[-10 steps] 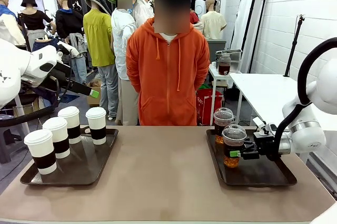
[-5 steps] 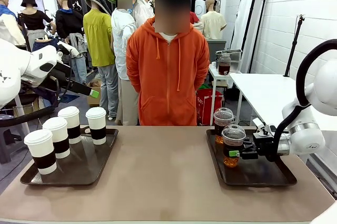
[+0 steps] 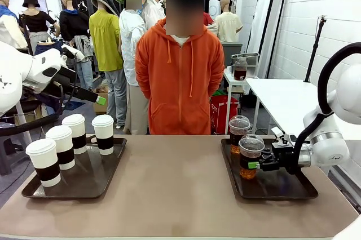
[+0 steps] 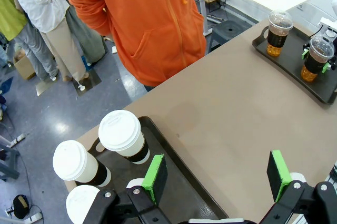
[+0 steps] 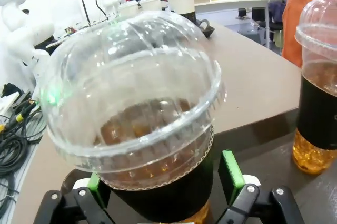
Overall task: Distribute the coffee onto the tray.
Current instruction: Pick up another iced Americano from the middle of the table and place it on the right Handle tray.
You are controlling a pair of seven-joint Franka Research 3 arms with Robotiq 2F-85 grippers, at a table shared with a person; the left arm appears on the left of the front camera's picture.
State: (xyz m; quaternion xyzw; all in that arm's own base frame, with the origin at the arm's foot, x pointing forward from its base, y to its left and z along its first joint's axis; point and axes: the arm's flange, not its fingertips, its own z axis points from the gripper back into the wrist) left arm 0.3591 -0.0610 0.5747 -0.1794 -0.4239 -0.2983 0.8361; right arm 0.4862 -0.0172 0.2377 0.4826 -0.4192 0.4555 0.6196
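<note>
I see four paper cups [image 3: 73, 138] on the left tray [image 3: 96, 181]; two dome-lidded cups [image 3: 245, 152] on the right tray [image 3: 282, 186], one nearer.

Even, bright overhead light filled the front view, and the tabletop [image 3: 175, 189] carried only faint, soft shadows beside the trays. In the right wrist view the near dome lid [image 5: 131, 82] caught streaks of glare and looked swollen by wide-angle distortion, with the upper left of the frame washed out white. The left wrist view was sharp, its edges slightly bowed.
</note>
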